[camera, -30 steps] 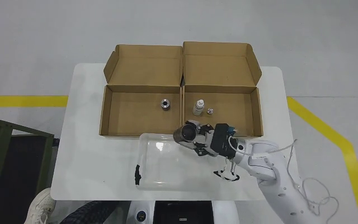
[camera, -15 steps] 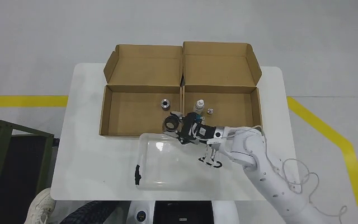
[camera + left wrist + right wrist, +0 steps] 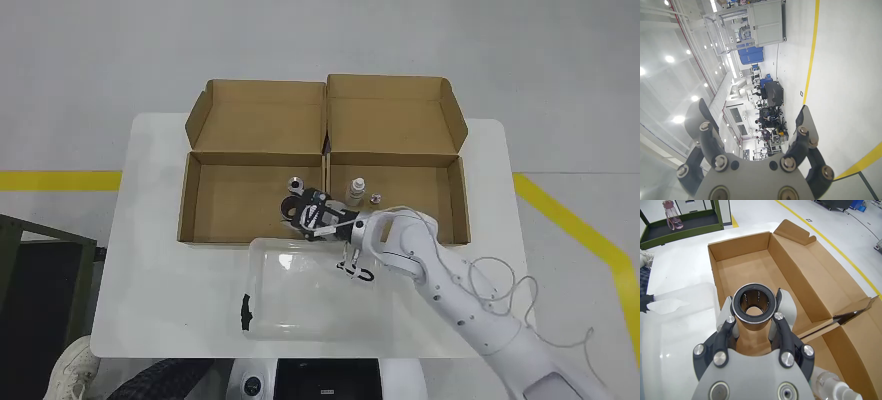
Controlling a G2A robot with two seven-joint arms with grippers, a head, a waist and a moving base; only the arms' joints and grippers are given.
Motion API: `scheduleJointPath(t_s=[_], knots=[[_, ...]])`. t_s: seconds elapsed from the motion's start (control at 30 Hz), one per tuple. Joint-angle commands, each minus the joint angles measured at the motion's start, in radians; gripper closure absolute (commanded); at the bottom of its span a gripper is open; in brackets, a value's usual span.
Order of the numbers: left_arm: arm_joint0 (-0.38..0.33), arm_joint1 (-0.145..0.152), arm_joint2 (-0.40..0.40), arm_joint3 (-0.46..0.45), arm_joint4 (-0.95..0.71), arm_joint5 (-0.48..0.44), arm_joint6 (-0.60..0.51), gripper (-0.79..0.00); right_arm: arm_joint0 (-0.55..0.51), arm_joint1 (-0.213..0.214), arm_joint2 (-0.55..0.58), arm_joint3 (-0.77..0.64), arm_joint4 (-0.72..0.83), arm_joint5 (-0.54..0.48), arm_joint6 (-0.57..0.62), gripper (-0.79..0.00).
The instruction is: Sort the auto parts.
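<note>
Right wrist view: the right gripper (image 3: pixel 755 299) clamps a metal sleeve (image 3: pixel 753 323) by its round flanks above the left cardboard box (image 3: pixel 745 266); we judge it heavy, rigid, slippery, best held mid-barrel.

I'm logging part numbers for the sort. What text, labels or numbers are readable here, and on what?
None is readable.
Metal cylinder in the right hand: no marking shows.
Cardboard box below it: plain.
Small bottle: any print too small.
Blue cabinets far off: white marks too small.
</note>
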Motion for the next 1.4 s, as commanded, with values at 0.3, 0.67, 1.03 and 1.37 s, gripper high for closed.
scheduleJointPath(t_s=[0.3, 0.67, 1.03, 1.37], knots=[[0.000, 0.000, 0.000, 0.000, 0.000, 0.000, 0.000, -0.785, 0.064, -0.034, -0.055, 0.113, -0.040, 0.023, 0.007, -0.049], [0.000, 0.000, 0.000, 0.000, 0.000, 0.000, 0.000, -0.785, 0.091, -0.056, -0.073, 0.172, -0.030, 0.012, 0.050, -0.271], [0.000, 0.000, 0.000, 0.000, 0.000, 0.000, 0.000, -0.785, 0.092, -0.066, -0.069, 0.190, -0.043, 0.001, 0.058, -0.382], [0.000, 0.000, 0.000, 0.000, 0.000, 0.000, 0.000, -0.785, 0.058, -0.060, -0.032, 0.130, -0.047, -0.017, 0.042, -0.576]])
